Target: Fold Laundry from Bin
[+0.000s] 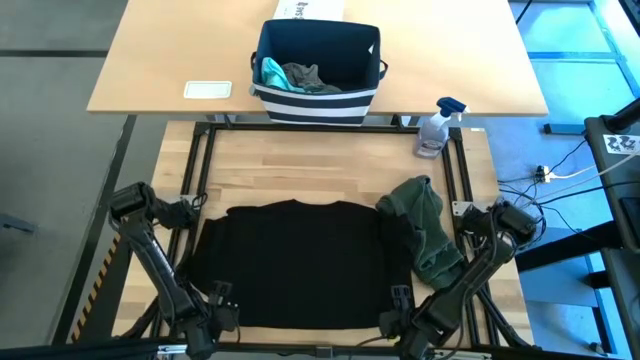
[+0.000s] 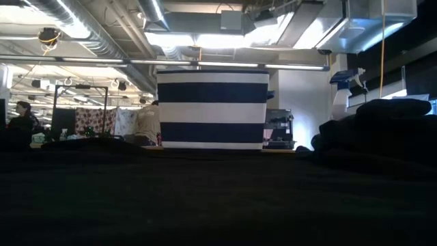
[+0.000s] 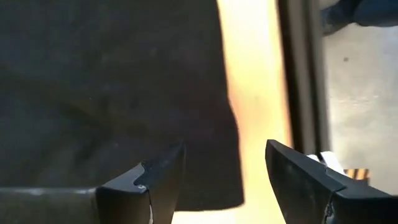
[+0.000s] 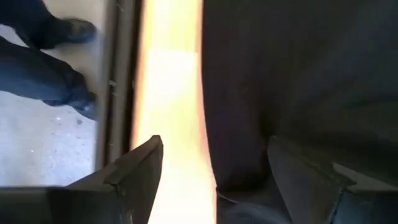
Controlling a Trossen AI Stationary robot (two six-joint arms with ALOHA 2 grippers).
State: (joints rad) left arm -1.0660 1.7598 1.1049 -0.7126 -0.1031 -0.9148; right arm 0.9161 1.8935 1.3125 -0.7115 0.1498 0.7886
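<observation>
A large black T-shirt (image 1: 300, 265) lies spread flat on the wooden table, and in the low view it fills the foreground (image 2: 205, 198). An olive-green piece (image 1: 425, 225) lies bunched on the shirt's right side. The navy striped bin (image 1: 318, 70) stands on the far table with a teal piece (image 1: 270, 72) and a grey piece (image 1: 308, 78) inside. My left gripper (image 3: 224, 180) is open, pointing down over the shirt's near left corner (image 3: 233, 196). My right gripper (image 4: 217, 174) is open over the shirt's near right edge (image 4: 208, 124). Each gripper's fingers stand on either side of the cloth edge.
A spray bottle (image 1: 437, 128) stands at the far right of the wooden table. A white box (image 1: 310, 8) sits behind the bin, and a flat white item (image 1: 208, 90) lies to its left. Black frame rails (image 1: 190, 170) border the table. A person's legs (image 4: 50, 56) stand beside it.
</observation>
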